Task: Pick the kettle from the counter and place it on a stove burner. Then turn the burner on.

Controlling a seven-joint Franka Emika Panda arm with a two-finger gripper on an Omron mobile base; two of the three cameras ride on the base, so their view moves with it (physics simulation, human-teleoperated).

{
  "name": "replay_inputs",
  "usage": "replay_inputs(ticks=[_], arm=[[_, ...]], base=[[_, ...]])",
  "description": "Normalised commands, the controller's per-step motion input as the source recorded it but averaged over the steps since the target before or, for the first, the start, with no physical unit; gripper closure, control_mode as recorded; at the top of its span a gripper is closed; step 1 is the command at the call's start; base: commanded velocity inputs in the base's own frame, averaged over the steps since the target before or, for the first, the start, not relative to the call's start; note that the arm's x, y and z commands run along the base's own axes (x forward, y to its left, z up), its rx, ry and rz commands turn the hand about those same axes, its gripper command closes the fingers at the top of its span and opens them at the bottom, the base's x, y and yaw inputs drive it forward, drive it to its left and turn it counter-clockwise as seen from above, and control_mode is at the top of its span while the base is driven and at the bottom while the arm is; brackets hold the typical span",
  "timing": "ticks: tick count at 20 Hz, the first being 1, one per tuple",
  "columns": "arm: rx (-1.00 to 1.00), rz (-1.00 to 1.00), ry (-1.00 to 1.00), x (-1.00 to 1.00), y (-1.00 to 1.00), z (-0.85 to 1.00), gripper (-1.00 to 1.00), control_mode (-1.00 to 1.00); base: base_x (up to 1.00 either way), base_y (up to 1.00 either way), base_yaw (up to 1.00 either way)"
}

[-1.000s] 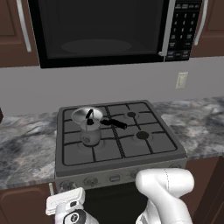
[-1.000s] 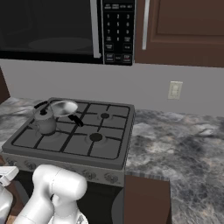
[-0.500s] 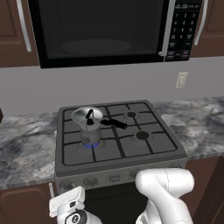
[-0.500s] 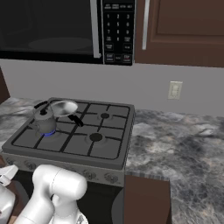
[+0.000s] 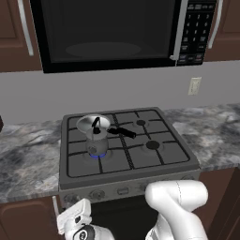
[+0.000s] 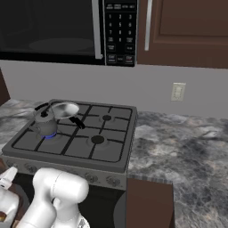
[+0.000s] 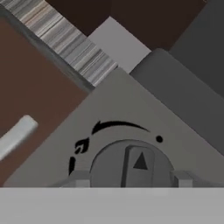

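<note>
The silver-grey kettle (image 5: pixel 97 141) (image 6: pixel 44 124) stands upright on the front-left stove burner, whose cap is hidden beneath it. A blue flame (image 5: pixel 97 155) (image 6: pixel 50 135) burns under its base. My gripper (image 7: pixel 130 179) is low at the stove's front panel, on the leftmost grey control knob (image 7: pixel 131 166). Its fingertips (image 7: pixel 78 179) press against the knob's two sides. The knob's triangle pointer points up in the hand view, below a curved black arrow and a flame mark. My white hand (image 5: pixel 74 218) shows below the stove's front-left corner.
A flat silver pan (image 5: pixel 93 123) (image 6: pixel 66 108) with a long black handle sits on the back-left burner, just behind the kettle. Grey marbled counter (image 5: pixel 28 159) (image 6: pixel 178 147) flanks the stove. A black microwave (image 5: pixel 108 33) hangs above it. My arm's white elbow (image 5: pixel 176 201) fronts the oven.
A blue flame has lit under the kettle; one second ago there was none. My hand at the stove front has turned slightly. Kettle and pan have not moved.
</note>
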Motion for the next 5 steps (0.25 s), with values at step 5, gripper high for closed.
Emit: replay_inputs(ticks=[5], arm=[[-0.26, 0.12, 0.06, 0.0, 0.19, 0.14, 1.0, -1.0]], base=[[0.0, 0.0, 0.0]])
